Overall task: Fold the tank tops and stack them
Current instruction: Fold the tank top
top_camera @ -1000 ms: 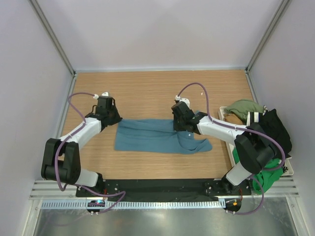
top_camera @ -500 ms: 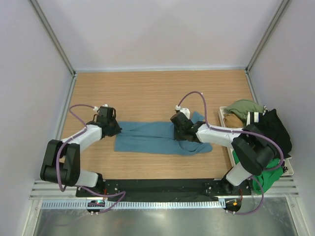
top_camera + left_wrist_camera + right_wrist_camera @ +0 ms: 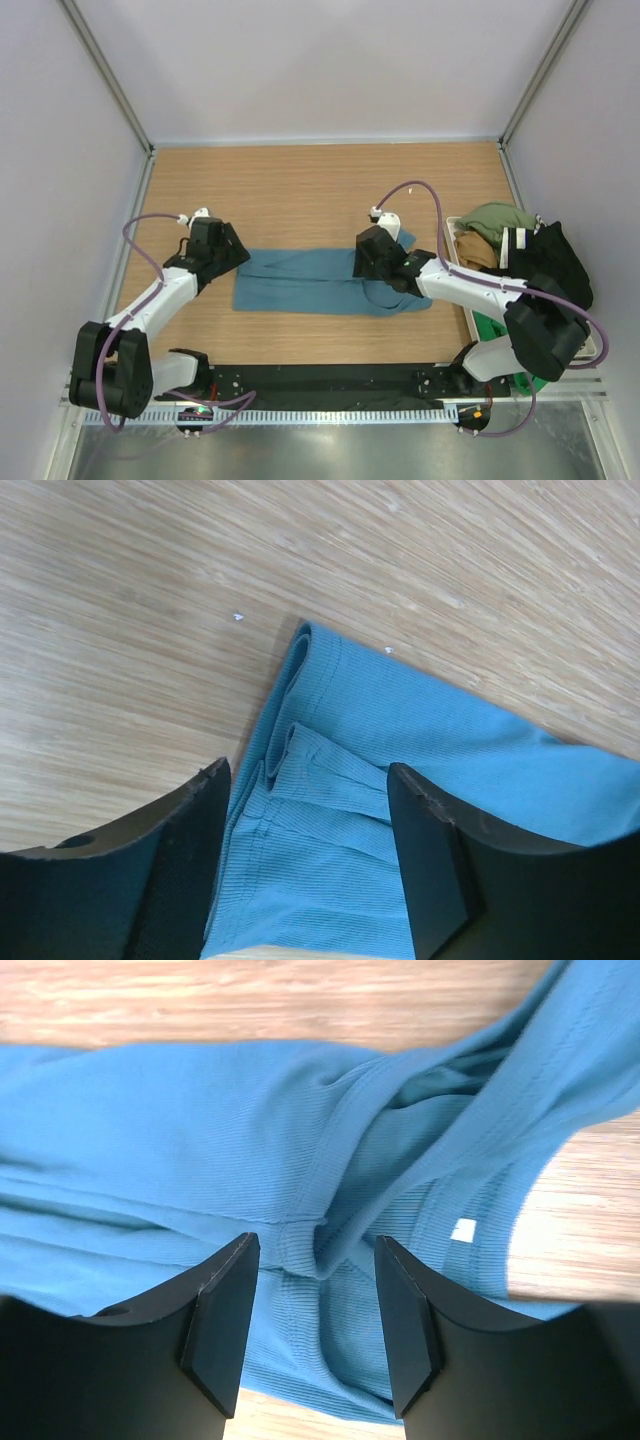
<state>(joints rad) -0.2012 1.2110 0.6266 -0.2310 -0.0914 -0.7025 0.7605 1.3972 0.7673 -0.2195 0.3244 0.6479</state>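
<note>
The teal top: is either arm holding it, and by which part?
Nothing is held. The left end effector stands open over one end of the teal tank top, the right end effector open over its straps.

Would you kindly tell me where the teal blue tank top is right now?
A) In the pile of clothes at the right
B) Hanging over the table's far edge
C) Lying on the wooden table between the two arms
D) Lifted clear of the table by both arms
C: the teal blue ribbed cloth tank top lies on the wooden table between the two arms, apart from the heap of olive, tan and black garments at the right.
</note>
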